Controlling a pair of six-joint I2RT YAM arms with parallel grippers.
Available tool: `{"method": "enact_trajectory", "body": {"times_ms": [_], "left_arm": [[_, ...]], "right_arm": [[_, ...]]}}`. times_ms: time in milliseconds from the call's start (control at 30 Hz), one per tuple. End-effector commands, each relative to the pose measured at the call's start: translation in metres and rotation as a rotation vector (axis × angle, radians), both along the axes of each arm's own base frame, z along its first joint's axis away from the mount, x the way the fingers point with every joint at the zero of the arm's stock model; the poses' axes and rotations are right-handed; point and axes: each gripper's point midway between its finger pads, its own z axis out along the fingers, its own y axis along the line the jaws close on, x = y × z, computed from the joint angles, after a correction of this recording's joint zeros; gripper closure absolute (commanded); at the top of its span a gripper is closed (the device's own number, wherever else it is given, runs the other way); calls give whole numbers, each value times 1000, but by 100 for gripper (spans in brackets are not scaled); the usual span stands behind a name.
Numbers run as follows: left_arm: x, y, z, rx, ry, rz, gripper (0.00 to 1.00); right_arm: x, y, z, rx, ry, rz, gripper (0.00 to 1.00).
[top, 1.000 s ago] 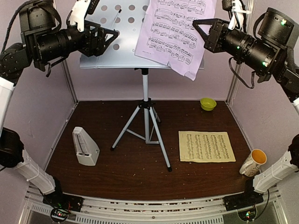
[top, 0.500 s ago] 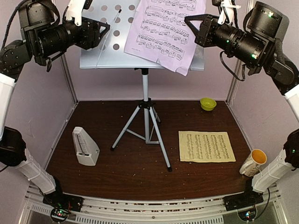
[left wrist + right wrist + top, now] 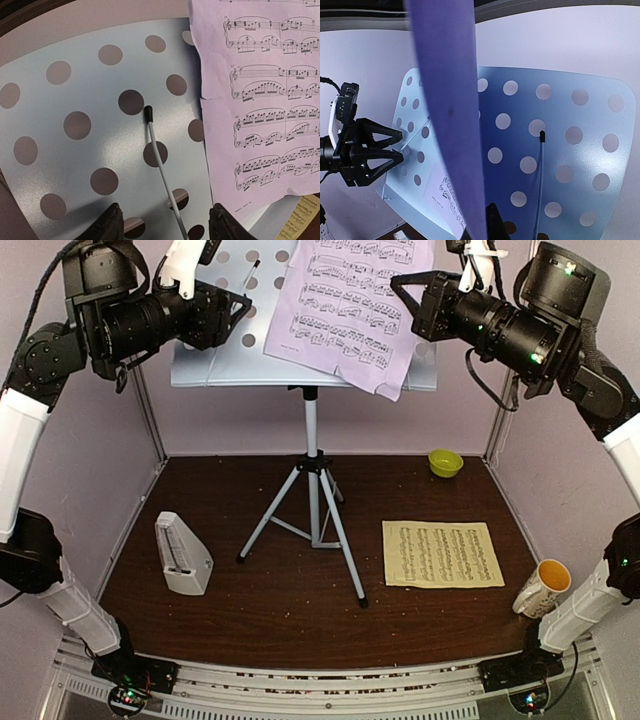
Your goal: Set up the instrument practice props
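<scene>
On the table [image 3: 280,610] the metronome [image 3: 183,554] stands left, the yellow page [image 3: 442,553] lies flat right, the tripod [image 3: 312,495] between them. Above, the lilac page [image 3: 345,310] rests against the perforated stand panel [image 3: 215,360], its right edge pinched in the right gripper [image 3: 400,290]; the left gripper [image 3: 243,312] gapes empty before the panel

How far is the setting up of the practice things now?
Done: the stand is up, the metronome beside it. In hand: the right gripper pinches the lilac page at the stand's desk; left gripper open nearby. Left: the yellow page lies on the table.
</scene>
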Motion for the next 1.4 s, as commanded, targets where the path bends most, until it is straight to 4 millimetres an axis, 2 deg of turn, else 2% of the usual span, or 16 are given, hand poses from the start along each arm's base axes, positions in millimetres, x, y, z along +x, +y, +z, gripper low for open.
{"method": "enact_trajectory", "body": {"times_ms": [0,400,567,767,1167,1367], "left_arm": [[8,7,10,-18,-31,51,46],[14,13,12,-27,-44,112,68],[11,14,20,-70,-77,99,81],[0,26,35,-176,-149,83,100],[-19,33,45,-298,-279,12,100],[-22,28,44,-295,-297,-19,100]], "right_arm": [[1,-2,7,9,-14,0,100],[4,-2,5,0,-16,-13,100],[5,-3,4,-2,-13,-17,100],[5,-3,4,-5,-20,-10,100],[4,11,14,12,-59,37,100],[2,32,19,-28,-137,90,100]]}}
